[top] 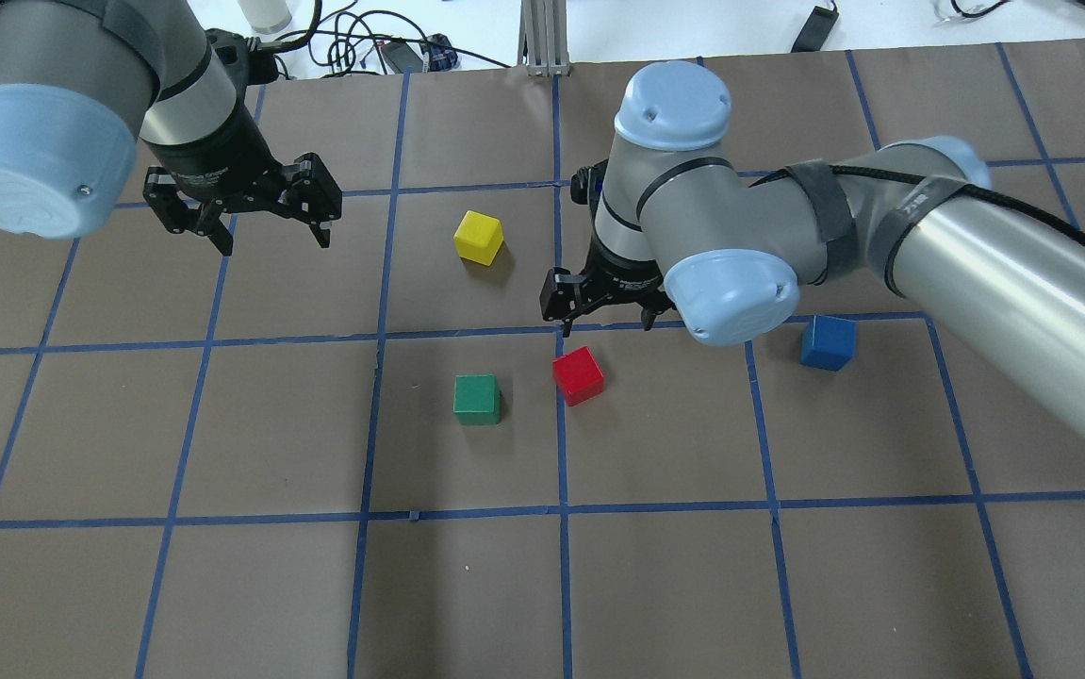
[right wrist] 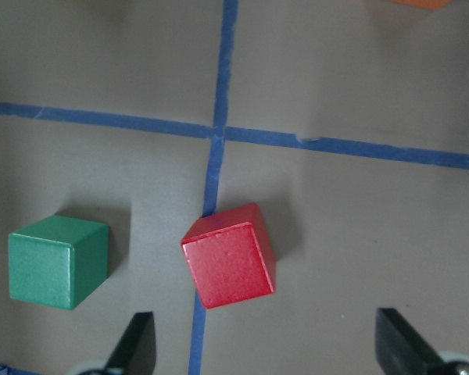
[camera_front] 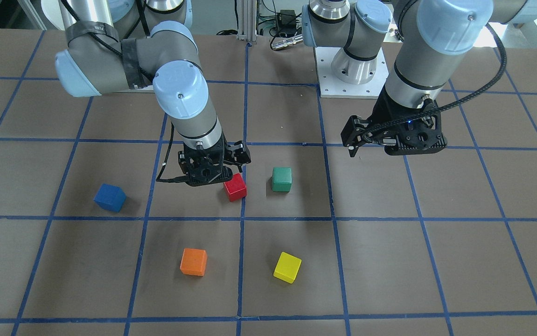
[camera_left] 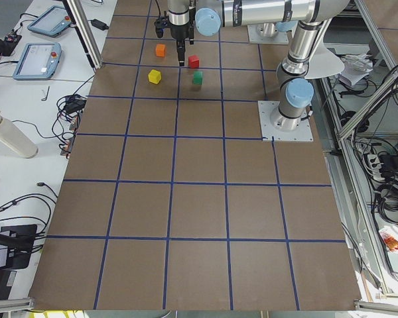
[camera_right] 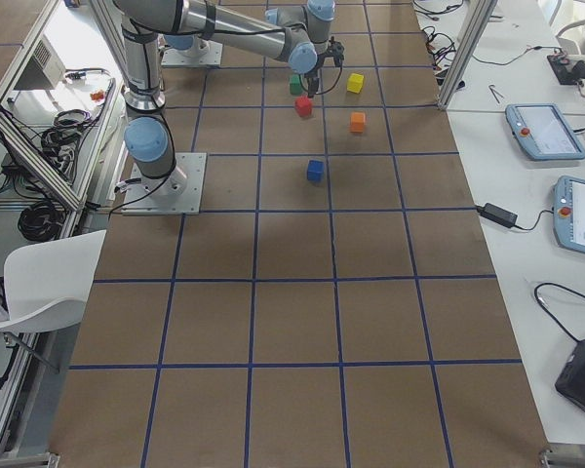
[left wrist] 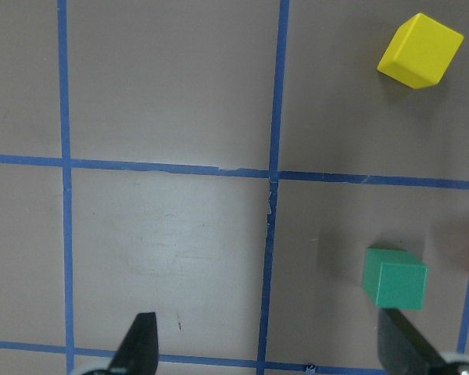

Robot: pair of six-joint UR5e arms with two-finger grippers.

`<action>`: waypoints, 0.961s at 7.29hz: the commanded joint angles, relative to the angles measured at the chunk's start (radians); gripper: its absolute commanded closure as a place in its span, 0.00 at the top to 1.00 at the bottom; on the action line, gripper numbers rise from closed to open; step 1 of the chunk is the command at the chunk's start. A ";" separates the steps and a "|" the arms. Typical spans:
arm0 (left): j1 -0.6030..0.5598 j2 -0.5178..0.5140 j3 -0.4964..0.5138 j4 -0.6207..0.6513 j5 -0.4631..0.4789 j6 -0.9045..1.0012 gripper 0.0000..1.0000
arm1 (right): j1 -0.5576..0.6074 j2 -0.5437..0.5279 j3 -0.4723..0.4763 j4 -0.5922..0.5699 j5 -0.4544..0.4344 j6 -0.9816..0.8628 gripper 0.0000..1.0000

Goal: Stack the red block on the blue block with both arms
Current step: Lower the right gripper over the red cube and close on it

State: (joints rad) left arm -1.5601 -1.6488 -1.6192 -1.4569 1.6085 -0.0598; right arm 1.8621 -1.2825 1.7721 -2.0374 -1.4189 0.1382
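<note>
The red block [top: 578,374] sits flat on the table [top: 221,566], just beside the green block [top: 477,399] and twisted against the blue tape line [right wrist: 212,176] it straddles. Nothing grips it. The blue block [top: 828,341] lies well apart from the green block, out past the red one on the side of the right arm [top: 976,245], so that arm looks the natural one to carry the red block over. That would explain why the right gripper [right wrist: 267,348] hangs near the green block, above the red one, its fingers [right wrist: 138,344] spread wide and holding nothing: probably lining up for a pick. The left gripper [top: 273,241], likewise spread and empty, hangs well away from the green block, likely so as not to obstruct.

The right wrist view shows what the overhead view cannot: the red block's twist relative to the finger line, and that it lies ahead of the fingertips, not between them. The front view shows an orange block [camera_front: 193,262], which the right arm hides from overhead. How high the right gripper hangs is hard to tell from any view
</note>
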 commanded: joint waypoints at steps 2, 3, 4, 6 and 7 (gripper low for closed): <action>0.000 -0.005 -0.001 0.001 -0.001 0.000 1.00 | 0.025 0.045 0.010 -0.023 0.009 -0.080 1.00; 0.002 -0.008 -0.001 0.001 -0.001 -0.002 1.00 | 0.025 0.052 0.020 -0.026 0.008 -0.095 1.00; 0.002 -0.011 -0.001 0.001 -0.001 0.000 1.00 | 0.025 0.086 0.020 -0.030 0.008 -0.094 1.00; 0.000 -0.019 -0.002 0.001 -0.001 -0.002 1.00 | 0.025 0.126 0.020 -0.049 0.009 -0.094 1.00; 0.000 -0.017 -0.007 0.001 -0.001 -0.002 1.00 | 0.025 0.126 0.020 -0.049 0.009 -0.094 1.00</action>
State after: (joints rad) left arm -1.5598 -1.6656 -1.6221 -1.4558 1.6076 -0.0612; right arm 1.8868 -1.1659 1.7914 -2.0815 -1.4099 0.0458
